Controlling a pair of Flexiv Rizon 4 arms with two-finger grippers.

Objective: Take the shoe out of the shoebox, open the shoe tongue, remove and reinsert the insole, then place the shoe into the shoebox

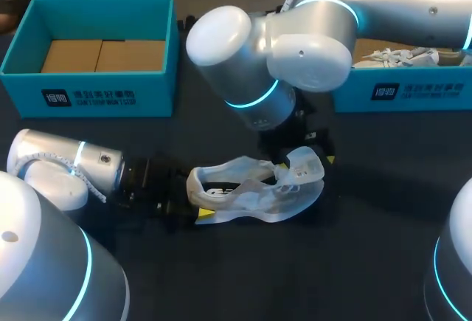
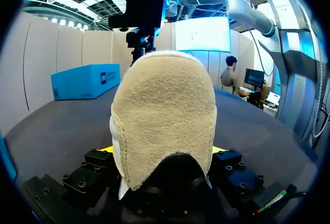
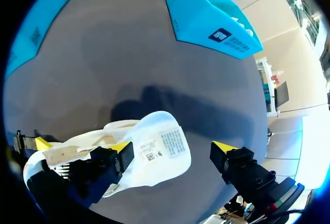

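Dark tabletop (image 1: 369,262) fills the scene, and the white shoe (image 1: 251,192) lies on it near the robot, roughly at the middle. Its long axis runs side to side across the table, with the heel toward the robot's left and the toe toward its right. The opening faces up toward the head camera.

At the heel end, the left gripper (image 2: 162,151) comes in low along the table from the left. Its two yellow tips sit hard against the heel from either side, pinching it. In the left wrist view, the tan, fuzzy heel end stands between the fingers.

Further along the shoe, the tongue (image 3: 160,131) is lifted away from the opening toward the toe. The right arm reaches in from the far right and past the middle, and its gripper (image 3: 171,149) hangs over that part of the shoe. Its fingers are spread wide. One yellow tip (image 3: 122,149) rests against the tongue, while the other (image 3: 223,147) stands apart over bare table.

Far across the table are two teal boxes. The left box (image 1: 96,88) is open, with a cardboard liner (image 1: 103,55) on its floor. The right box (image 1: 413,92) is partly hidden by the right arm and holds something white that cannot be made out.
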